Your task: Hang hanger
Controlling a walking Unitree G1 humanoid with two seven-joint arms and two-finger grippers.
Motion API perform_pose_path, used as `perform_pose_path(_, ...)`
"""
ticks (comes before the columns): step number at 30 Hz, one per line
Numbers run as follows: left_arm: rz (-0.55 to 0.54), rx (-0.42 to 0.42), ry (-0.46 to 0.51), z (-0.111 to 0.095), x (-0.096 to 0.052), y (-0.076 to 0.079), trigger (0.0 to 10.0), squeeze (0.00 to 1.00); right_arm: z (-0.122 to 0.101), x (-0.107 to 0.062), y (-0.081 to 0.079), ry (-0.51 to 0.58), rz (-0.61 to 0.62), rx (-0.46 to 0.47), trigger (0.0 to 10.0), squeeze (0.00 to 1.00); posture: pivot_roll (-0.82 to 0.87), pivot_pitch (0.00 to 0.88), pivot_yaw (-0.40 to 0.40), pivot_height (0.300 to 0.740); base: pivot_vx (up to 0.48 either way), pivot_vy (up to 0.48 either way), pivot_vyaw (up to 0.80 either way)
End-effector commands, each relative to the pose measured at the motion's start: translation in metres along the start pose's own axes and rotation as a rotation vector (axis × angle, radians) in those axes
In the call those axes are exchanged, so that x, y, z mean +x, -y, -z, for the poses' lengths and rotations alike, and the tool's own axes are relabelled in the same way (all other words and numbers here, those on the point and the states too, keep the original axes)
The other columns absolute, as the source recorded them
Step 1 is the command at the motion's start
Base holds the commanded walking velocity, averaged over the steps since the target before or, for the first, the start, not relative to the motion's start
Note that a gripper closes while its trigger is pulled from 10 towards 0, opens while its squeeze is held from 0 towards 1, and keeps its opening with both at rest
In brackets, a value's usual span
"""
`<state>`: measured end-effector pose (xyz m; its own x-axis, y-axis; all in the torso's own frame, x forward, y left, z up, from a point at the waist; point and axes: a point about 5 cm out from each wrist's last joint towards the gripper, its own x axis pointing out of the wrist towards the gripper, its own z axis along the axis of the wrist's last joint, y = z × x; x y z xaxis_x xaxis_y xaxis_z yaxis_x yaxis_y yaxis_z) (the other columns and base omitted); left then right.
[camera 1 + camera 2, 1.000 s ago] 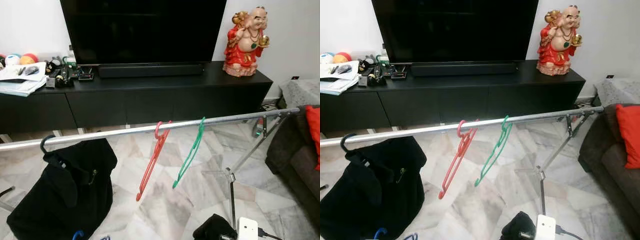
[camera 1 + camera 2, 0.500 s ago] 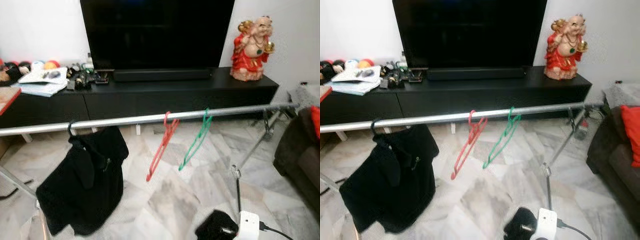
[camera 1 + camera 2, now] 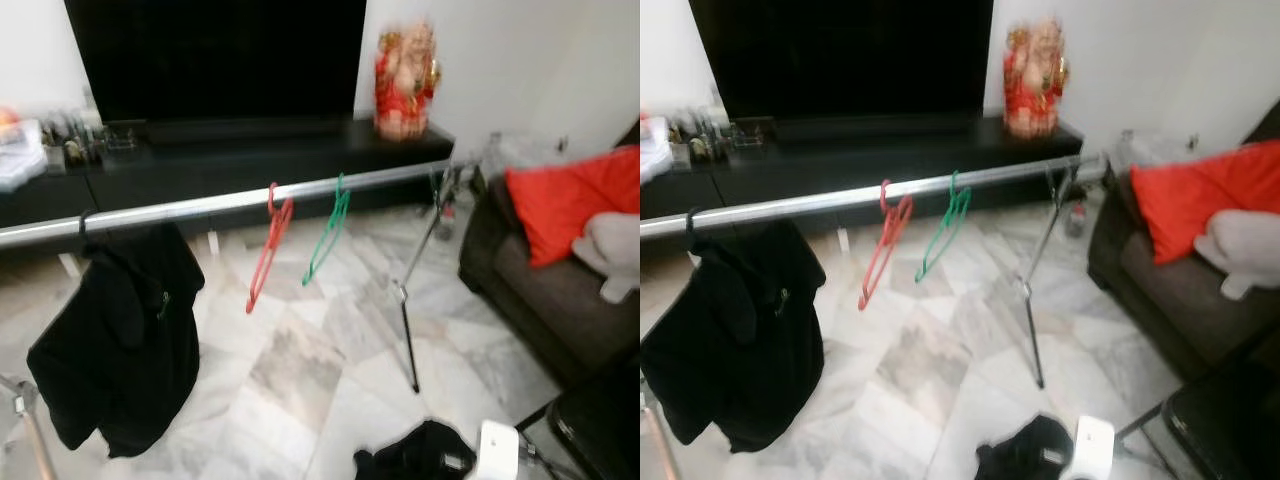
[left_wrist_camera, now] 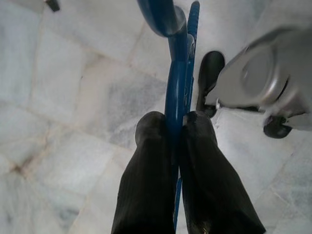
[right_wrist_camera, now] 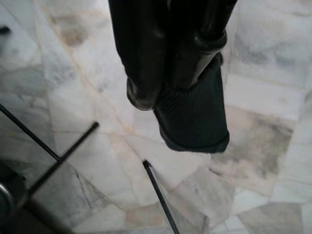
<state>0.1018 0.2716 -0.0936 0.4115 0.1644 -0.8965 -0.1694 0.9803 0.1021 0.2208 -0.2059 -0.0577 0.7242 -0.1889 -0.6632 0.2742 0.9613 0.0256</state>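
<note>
Item: blue hanger (image 4: pixel 175 97), smooth moulded plastic with a thin flat stem and rounded hook, pinched between the two ribbed black fingers (image 4: pixel 146 185) of our left gripper (image 4: pixel 171 127), held low over pale veined marble floor (image 4: pixel 73 97), well apart from the rail; not yet hung. Our right gripper (image 5: pixel 168 83), fingers pressed together on nothing, hangs idle above the same floor. Destination: long polished metal rail (image 3: pixel 200 205) on a thin tripod leg (image 3: pixel 405 320). Already on it: red hanger (image 3: pixel 268 250) and green hanger (image 3: pixel 325 232), both slim plastic, tilted; black garment (image 3: pixel 120 340), soft, matte, drooping. Beyond: glossy black TV cabinet (image 3: pixel 260 165) and a blurred red figurine (image 3: pixel 403 85). Remaining, as we judge: approach the rail, raise the hook over it, release.
</note>
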Motion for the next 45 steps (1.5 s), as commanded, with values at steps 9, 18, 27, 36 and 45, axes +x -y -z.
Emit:
perform_pose_path(9,0.021,0.005,0.008,-0.007,0.005,0.022,10.0,0.00,-0.011,0.002,0.000,0.043,-0.004,-0.001,10.0,0.00,0.16,0.000,-0.081,0.740,-0.316,0.000,0.00)
perform_pose_path(18,0.024,0.009,0.009,-0.006,0.005,0.025,10.0,0.00,-0.019,0.004,-0.003,0.068,-0.019,0.002,10.0,0.00,0.16,0.000,-0.077,0.740,-0.322,0.000,0.00)
perform_pose_path(27,0.014,0.012,0.018,-0.008,0.004,0.017,10.0,0.00,-0.030,0.006,-0.005,0.104,-0.033,-0.012,10.0,0.00,0.16,0.000,-0.074,0.740,-0.326,0.000,0.00)
perform_pose_path(36,0.002,0.014,0.023,-0.012,0.004,0.013,10.0,0.00,-0.049,0.009,-0.011,0.160,-0.063,-0.009,10.0,0.00,0.17,0.000,-0.072,0.740,-0.328,0.000,0.79)
perform_pose_path(45,0.006,0.021,0.024,-0.010,0.005,0.019,10.0,0.00,-0.069,0.012,-0.017,0.211,-0.107,0.009,10.0,0.00,0.17,0.000,-0.069,0.740,-0.324,0.000,0.61)
